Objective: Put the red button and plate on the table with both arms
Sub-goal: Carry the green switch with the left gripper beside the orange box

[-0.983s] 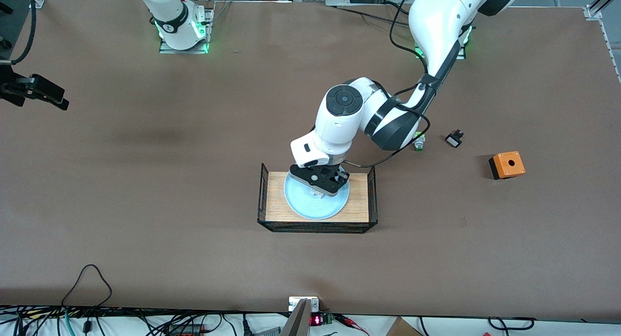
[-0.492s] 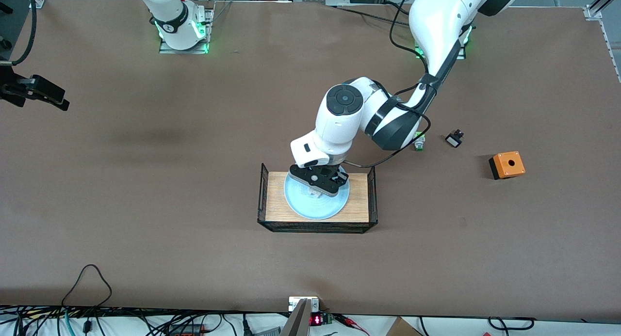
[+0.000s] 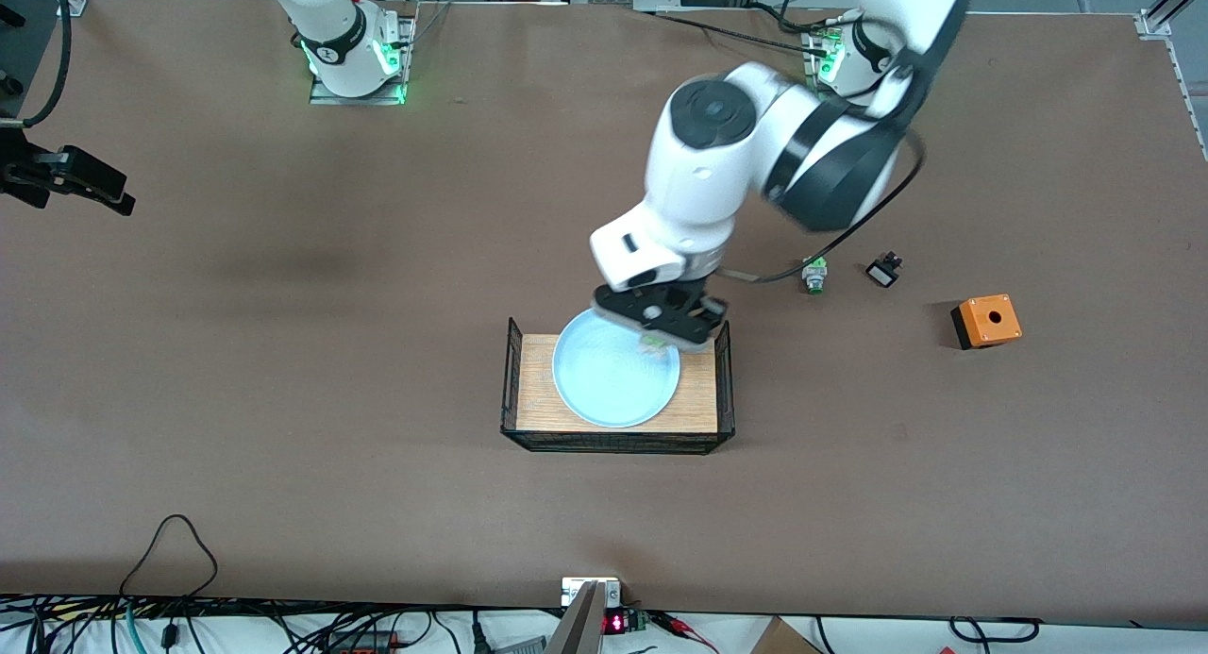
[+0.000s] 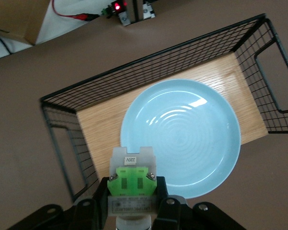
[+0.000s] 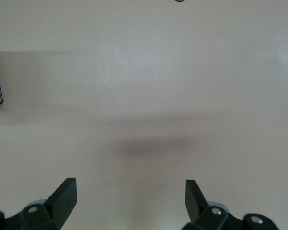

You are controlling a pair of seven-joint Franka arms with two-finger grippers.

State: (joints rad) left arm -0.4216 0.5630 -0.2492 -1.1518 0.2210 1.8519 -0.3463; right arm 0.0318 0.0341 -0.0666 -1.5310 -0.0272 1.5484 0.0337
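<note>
Pale blue, the plate (image 3: pixel 615 369) lies in the tray (image 3: pixel 703 394); above its edge the left gripper (image 4: pixel 129 203) clamps the red button (image 4: pixel 132 184). A thin hold might slip. The right gripper (image 5: pixel 129 194) waits agape.

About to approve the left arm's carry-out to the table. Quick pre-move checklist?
1. Left end effector shut on the red button: ok.
2. Button lifted off the plate: ok, it hangs above the rim.
3. Plate flat in the tray, undisturbed: ok.
4. Button's red cap visible: no, only green and white show.
5. Right end effector open, waiting over bare table: ok.
6. Green-tipped switch away from the held button: ok.
</note>
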